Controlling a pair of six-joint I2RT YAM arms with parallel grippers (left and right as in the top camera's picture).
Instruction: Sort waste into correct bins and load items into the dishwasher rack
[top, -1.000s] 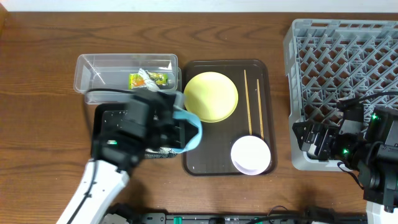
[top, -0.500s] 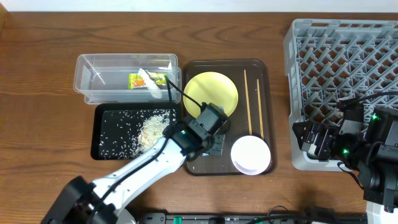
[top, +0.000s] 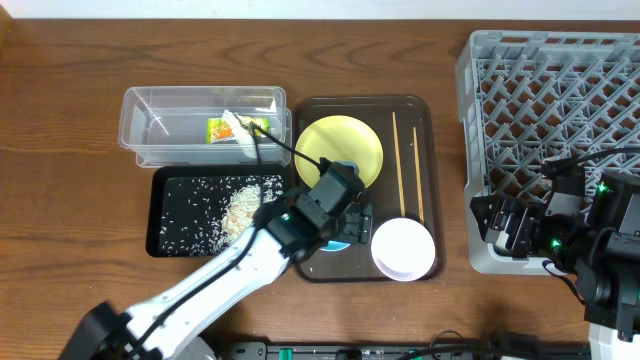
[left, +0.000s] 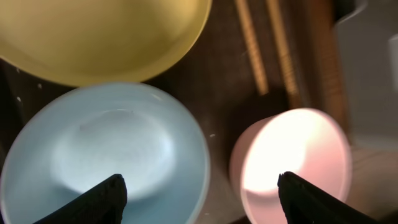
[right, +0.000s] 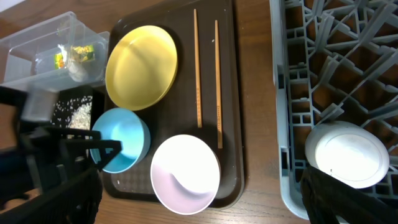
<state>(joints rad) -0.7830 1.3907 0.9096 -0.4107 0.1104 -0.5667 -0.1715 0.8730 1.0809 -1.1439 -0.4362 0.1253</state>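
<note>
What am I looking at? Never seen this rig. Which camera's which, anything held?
Two robot arms at a table, each ending in a two-finger gripper. The wide picture is from a fixed overhead camera; the other two from wrist cameras, so the dark tips at their bottom edge are that arm's own fingers. On the table: a brown tray with a yellow plate, two chopsticks, a white bowl and a light-blue bowl; a clear tub holding a snack wrapper; a black container with rice bits; a grey dishwasher rack. The left gripper hangs open above the light-blue bowl; the right gripper is open near the rack. Nothing is held.
</note>
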